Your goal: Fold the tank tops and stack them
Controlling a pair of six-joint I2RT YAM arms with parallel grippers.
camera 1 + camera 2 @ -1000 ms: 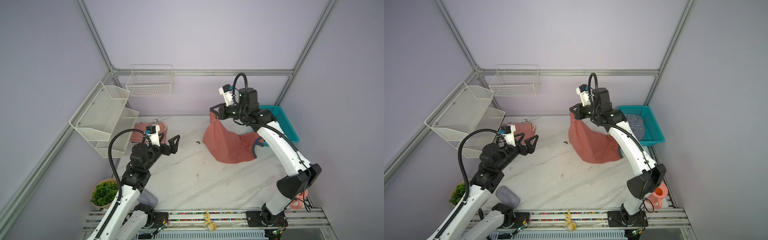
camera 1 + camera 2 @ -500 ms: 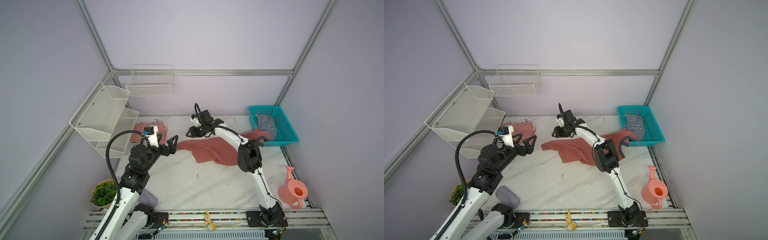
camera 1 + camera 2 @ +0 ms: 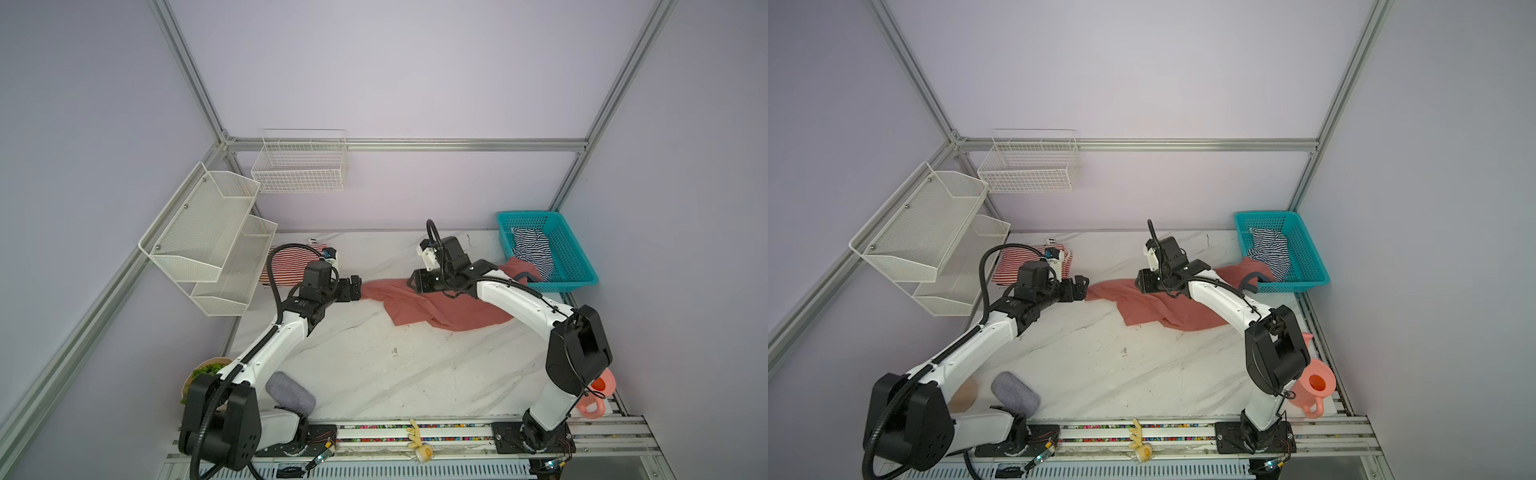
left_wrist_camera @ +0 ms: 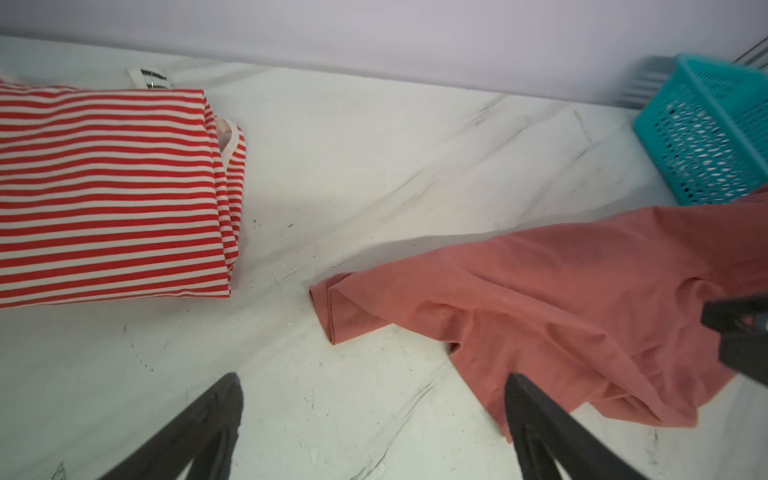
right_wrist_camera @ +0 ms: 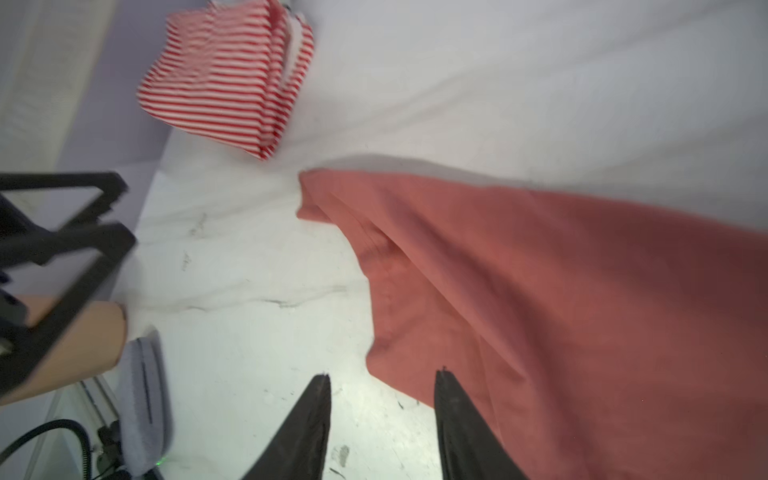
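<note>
Salmon tank top sprawled on the counter.
I see both jaws released: left near its corner, right over its edge.

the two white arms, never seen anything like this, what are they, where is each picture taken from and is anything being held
It is a robot: a left arm and a right arm, each ending in a pincer gripper. Two pictures look down from one overhead camera. The other two come from a camera on each wrist. On the marble table lie a crumpled salmon tank top and a folded red-and-white striped top. A navy striped top sits in the teal basket. The left gripper and the right gripper are both open, holding nothing.
</note>
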